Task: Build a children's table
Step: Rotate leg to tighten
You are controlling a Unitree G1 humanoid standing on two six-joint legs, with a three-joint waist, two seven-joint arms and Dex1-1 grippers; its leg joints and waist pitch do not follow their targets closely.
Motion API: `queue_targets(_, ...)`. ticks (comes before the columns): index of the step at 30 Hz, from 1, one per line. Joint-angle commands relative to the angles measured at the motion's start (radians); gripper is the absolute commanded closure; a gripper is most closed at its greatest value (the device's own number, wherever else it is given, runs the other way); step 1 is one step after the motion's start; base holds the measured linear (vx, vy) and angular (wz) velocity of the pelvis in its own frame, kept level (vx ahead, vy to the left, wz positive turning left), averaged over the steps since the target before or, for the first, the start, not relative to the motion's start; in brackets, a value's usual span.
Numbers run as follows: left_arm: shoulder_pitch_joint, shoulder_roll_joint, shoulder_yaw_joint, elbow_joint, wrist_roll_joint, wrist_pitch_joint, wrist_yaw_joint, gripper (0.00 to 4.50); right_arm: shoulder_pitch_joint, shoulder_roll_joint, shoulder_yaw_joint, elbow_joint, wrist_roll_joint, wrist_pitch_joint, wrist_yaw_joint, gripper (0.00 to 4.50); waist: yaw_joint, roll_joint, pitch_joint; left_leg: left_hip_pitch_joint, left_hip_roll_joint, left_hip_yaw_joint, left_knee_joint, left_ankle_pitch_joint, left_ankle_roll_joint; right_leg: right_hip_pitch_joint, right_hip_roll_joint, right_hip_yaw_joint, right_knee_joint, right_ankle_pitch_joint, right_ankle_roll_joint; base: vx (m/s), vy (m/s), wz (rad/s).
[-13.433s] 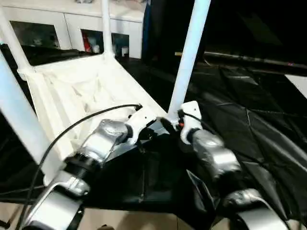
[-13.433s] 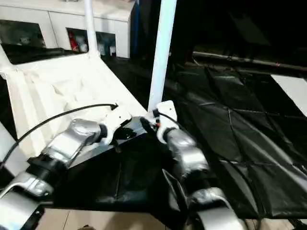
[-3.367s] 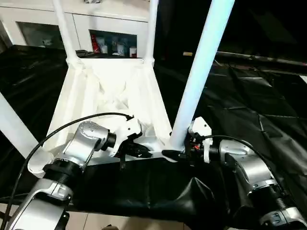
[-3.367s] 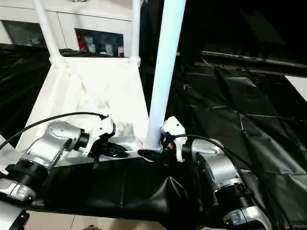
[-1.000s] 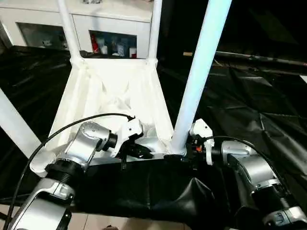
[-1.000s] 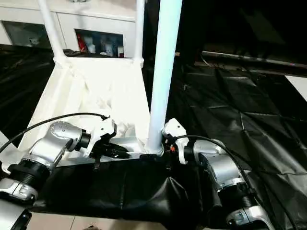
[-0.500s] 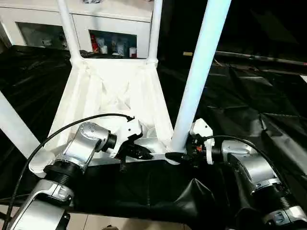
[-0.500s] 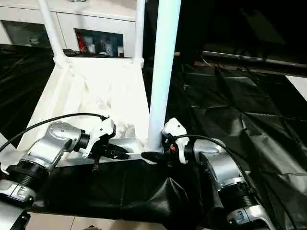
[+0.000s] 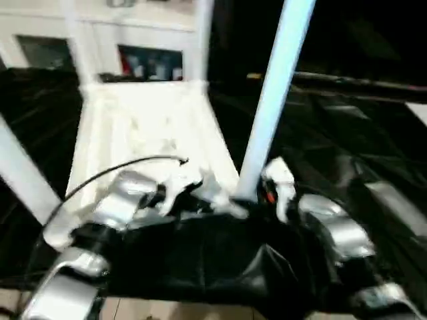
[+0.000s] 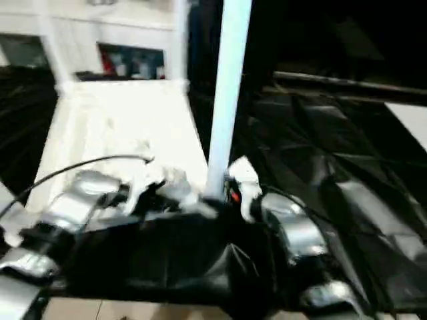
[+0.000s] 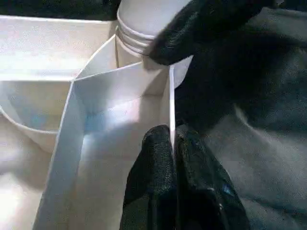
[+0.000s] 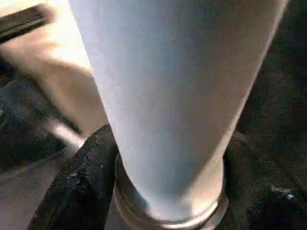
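Note:
The children's table lies upside down: its white ribbed tabletop (image 9: 140, 127) rests on the black drape with white tube legs standing up from the corners. The near right leg (image 9: 270, 100) rises from its corner socket. My right gripper (image 12: 165, 143) is shut on this leg's base, a black finger (image 12: 81, 182) pressed to each side. My left gripper (image 11: 172, 136) is shut on the tabletop's thin near rim wall (image 11: 171, 100), close to the same corner. In the head views the left gripper (image 9: 200, 200) and right gripper (image 9: 250, 200) sit on either side of that socket.
The black-draped work table (image 9: 347, 133) stretches away to the right. A white cabinet (image 9: 147, 27) stands behind the far legs (image 9: 200, 40). The near left leg (image 9: 23, 180) slants past my left forearm. A black cable (image 9: 120, 167) arcs over that arm. Pale floor (image 9: 167, 310) lies below the table's front edge.
My right gripper's fingers have closed in around the base of the near right leg. The left gripper keeps its pinch on the rim. The head camera has shifted slightly.

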Motion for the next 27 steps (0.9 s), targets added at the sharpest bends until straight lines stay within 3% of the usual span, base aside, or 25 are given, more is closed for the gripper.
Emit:
queue_targets(1, -0.043, -0.112, -0.009, 0.063, 0.006, 0.017, 0.156, 4.50, -0.043, 0.083, -0.013, 0.127, -0.037, 0.041, -0.249, 1.76, -0.003, 0.001, -0.035, 0.004, 0.012, -0.004, -0.068, -0.353, -0.025, 0.029, -0.051, 0.034, -0.105, -0.488, -0.112, 0.000, 0.000, 0.00)
queue_targets(2, -0.060, -0.145, -0.007, 0.088, 0.014, 0.026, 0.211, 4.50, -0.066, 0.114, -0.038, 0.165, -0.039, 0.051, -0.344, 1.76, -0.007, 0.003, -0.035, 0.009, 0.010, -0.006, -0.068, -0.369, -0.039, 0.023, -0.051, 0.031, -0.110, -0.543, -0.092, 0.000, 0.000, 0.00)
queue_targets(4, -0.080, -0.191, -0.010, 0.113, 0.019, 0.039, 0.268, 4.50, -0.094, 0.153, -0.048, 0.197, -0.047, 0.033, -0.413, 1.76, -0.007, 0.001, -0.037, 0.014, 0.009, -0.009, -0.066, -0.387, -0.040, 0.021, -0.051, 0.028, -0.117, -0.566, -0.074, 0.000, 0.000, 0.00)
queue_targets(9, -0.106, -0.240, -0.018, 0.153, 0.038, 0.009, 0.318, 4.50, -0.134, 0.203, -0.030, 0.236, -0.076, -0.033, -0.435, 1.76, 0.001, 0.001, -0.042, 0.005, 0.010, -0.002, -0.067, -0.351, -0.004, 0.025, -0.043, 0.034, -0.109, -0.427, -0.090, 0.000, 0.000, 0.00)
queue_targets(11, -0.111, -0.236, -0.014, 0.164, 0.038, -0.011, 0.307, 4.50, -0.136, 0.208, -0.046, 0.238, -0.060, -0.057, -0.414, 1.76, 0.003, -0.004, -0.043, 0.002, 0.010, -0.001, -0.067, -0.337, 0.003, 0.029, -0.044, 0.034, -0.105, -0.396, -0.099, 0.000, 0.000, 0.00)
queue_targets(13, -0.107, -0.220, -0.013, 0.166, 0.035, -0.031, 0.279, 4.50, -0.133, 0.203, -0.066, 0.232, -0.034, -0.080, -0.376, 1.08, 0.004, -0.006, -0.042, 0.001, 0.011, 0.000, -0.067, -0.330, 0.009, 0.028, -0.044, 0.034, -0.103, -0.382, -0.106, 0.000, 0.000, 0.00)
queue_targets(15, -0.096, -0.199, -0.014, 0.152, 0.025, -0.034, 0.240, 4.50, -0.124, 0.185, -0.066, 0.214, -0.017, -0.095, -0.317, 0.99, 0.005, -0.004, -0.041, -0.001, 0.011, 0.000, -0.068, -0.329, 0.016, 0.030, -0.046, 0.034, -0.103, -0.391, -0.110, 0.000, 0.000, 0.00)
queue_targets(17, -0.086, -0.179, -0.020, 0.138, 0.020, -0.046, 0.211, 4.50, -0.112, 0.162, -0.050, 0.195, -0.016, -0.100, -0.254, 0.86, 0.007, -0.006, -0.041, 0.000, 0.013, 0.000, -0.068, -0.333, 0.020, 0.029, -0.048, 0.034, -0.105, -0.402, -0.110, 0.000, 0.000, 0.00)
queue_targets(21, -0.041, -0.091, -0.033, 0.083, -0.004, -0.063, 0.053, 4.50, -0.034, 0.037, 0.062, 0.057, -0.023, -0.115, 0.024, 0.44, 0.008, -0.009, -0.039, -0.006, 0.016, 0.000, -0.070, -0.310, 0.036, 0.036, -0.047, 0.034, -0.100, -0.372, -0.114, 0.000, 0.000, 0.00)
queue_targets(23, -0.035, -0.079, -0.036, 0.077, -0.007, -0.072, 0.028, 4.50, -0.023, 0.020, 0.076, 0.038, -0.024, -0.121, 0.058, 0.44, 0.010, -0.009, -0.039, -0.005, 0.018, 0.001, -0.069, -0.304, 0.040, 0.033, -0.048, 0.035, -0.102, -0.374, -0.118, 0.000, 0.000, 0.00)
queue_targets(25, -0.018, -0.055, -0.038, 0.056, -0.022, -0.077, -0.029, 4.50, -0.003, -0.012, 0.094, 0.003, -0.017, -0.117, 0.122, 0.44, 0.012, -0.009, -0.043, -0.007, 0.020, 0.000, -0.067, -0.273, 0.039, 0.038, -0.048, 0.035, -0.094, -0.326, -0.136, 0.000, 0.000, 0.00)
queue_targets(27, 0.027, 0.002, -0.043, -0.029, -0.077, -0.067, -0.178, 4.50, 0.035, -0.075, 0.107, -0.063, 0.011, -0.090, 0.259, 0.44, 0.012, -0.011, -0.042, -0.009, 0.022, 0.002, -0.067, -0.256, 0.051, 0.040, -0.047, 0.035, -0.085, -0.262, -0.162, 0.000, 0.000, 0.00)
